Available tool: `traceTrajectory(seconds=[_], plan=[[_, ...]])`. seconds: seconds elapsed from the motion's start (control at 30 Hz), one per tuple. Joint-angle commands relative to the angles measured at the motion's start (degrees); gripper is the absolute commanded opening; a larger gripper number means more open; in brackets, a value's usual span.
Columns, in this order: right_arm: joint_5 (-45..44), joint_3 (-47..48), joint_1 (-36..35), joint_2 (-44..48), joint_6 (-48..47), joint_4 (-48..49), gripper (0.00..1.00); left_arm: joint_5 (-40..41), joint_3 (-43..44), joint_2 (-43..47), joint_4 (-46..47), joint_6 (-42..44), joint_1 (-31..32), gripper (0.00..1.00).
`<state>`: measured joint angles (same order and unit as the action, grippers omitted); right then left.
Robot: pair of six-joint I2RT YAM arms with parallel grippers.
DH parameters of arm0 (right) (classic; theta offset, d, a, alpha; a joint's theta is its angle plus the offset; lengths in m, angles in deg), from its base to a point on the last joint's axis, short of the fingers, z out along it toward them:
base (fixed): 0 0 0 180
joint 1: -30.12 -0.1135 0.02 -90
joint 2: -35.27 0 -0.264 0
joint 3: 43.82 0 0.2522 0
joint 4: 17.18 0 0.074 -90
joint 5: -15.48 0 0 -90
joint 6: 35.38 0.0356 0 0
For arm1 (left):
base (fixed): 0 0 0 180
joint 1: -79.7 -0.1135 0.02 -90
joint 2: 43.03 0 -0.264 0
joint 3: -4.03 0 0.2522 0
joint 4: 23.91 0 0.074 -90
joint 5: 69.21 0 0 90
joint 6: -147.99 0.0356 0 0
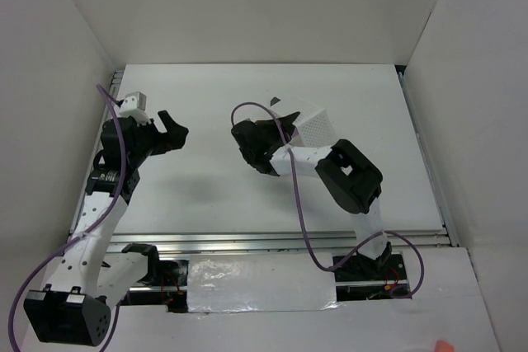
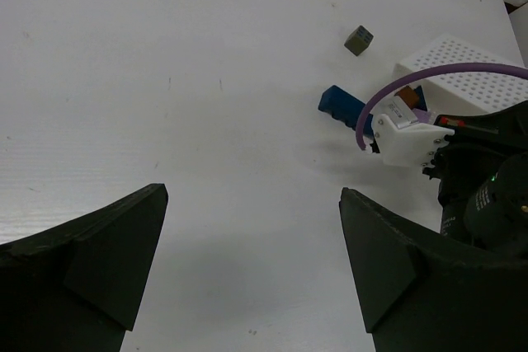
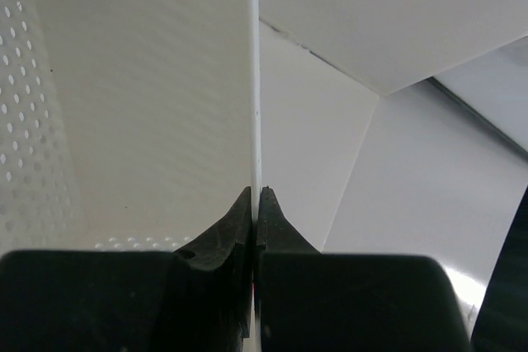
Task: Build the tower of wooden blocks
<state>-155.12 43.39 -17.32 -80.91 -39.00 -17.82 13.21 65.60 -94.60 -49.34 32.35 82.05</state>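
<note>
At worktop point(image 1: 206, 195) centre: right tool point(image 3: 256, 201) pinched shut on white tray point(image 2: 470, 72) wall; left tool point(image 2: 252, 195) gaping, empty. Lift slowly, sparing wood blocks point(image 2: 340, 105).

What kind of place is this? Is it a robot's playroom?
Probably a robot test booth: plain white walls box in a white table, a left arm and right arm are bolted at its edge, with tiny wood blocks to stack.

Right of centre on white table point(image 1: 214, 195) — white perforated tray point(image 1: 315, 125); plain white walls point(image 1: 264, 6) around.
</note>
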Motion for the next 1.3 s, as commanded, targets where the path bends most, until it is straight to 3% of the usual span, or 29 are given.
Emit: traceTrajectory(seconds=[0.0,0.17,0.37,0.57,0.93,1.2,1.27], plan=[[-2.72,-0.15,-1.6,4.2,-2.96,4.09,0.0,-2.09,-0.53,1.03,3.22,0.42,0.2,0.99],[-2.37,-1.2,1.21,2.98,-4.2,4.45,0.0,-2.97,-0.88,1.38,3.57,0.16,0.11,0.99],[-2.64,0.11,-6.17,4.65,-5.16,5.25,0.0,-3.59,-0.88,1.74,3.66,0.07,0.2,0.99],[-2.46,-2.95,-1.35,4.29,-6.66,6.91,0.0,-4.03,-1.32,2.53,4.37,-0.01,0.29,0.99],[-1.06,-4.89,1.12,7.27,-6.31,9.19,0.0,-3.41,-0.62,1.74,3.66,0.07,0.37,0.99],[2.8,3.54,11.65,12.55,11.69,2.97,0.0,-2.8,0.7,0.33,2.96,0.16,0.37,0.99],[8.42,5.38,13.24,15.61,22.44,-6.03,0.0,-2.27,0.7,0.24,3.31,-0.19,0.37,0.99]])
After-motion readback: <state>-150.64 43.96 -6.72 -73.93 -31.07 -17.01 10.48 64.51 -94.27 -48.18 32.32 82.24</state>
